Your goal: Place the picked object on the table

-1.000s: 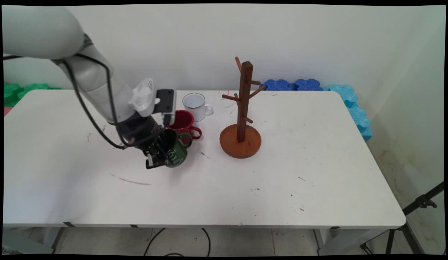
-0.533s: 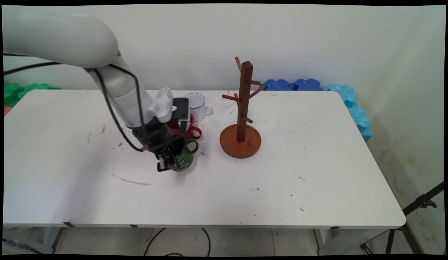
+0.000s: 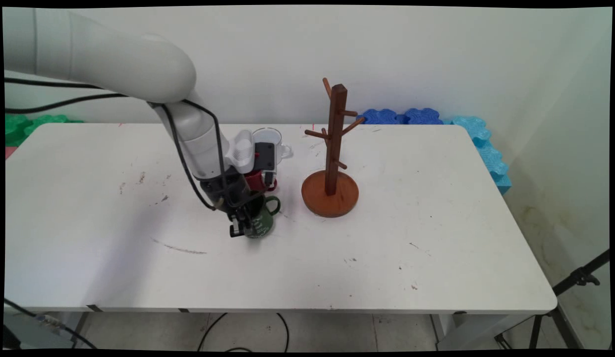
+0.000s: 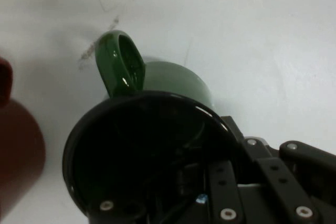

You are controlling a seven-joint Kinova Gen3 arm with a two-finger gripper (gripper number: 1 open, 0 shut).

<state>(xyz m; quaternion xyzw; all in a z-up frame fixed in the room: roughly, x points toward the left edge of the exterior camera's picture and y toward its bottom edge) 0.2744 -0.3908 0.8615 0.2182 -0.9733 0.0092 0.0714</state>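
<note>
1. since a second ago the arm has carried the green mug (image 3: 262, 222) rightward across the surface (image 3: 337, 258), closer to the wooden mug tree (image 3: 332, 168).
2. jaws (image 3: 244, 224) clamp the green mug's wall, one finger inside the rim, handle pointing toward the tree.
3. just behind sits the red mug (image 3: 260, 181), partly hidden.
4. farther back, the white mug (image 3: 273, 141).

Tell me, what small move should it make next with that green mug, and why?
Probably open the jaws and release it on the table. The gripper grips the green mug by its wall, one finger inside. The red mug stands close behind, and the green mug has been lowered to the table, so it can likely be let go there.
</note>
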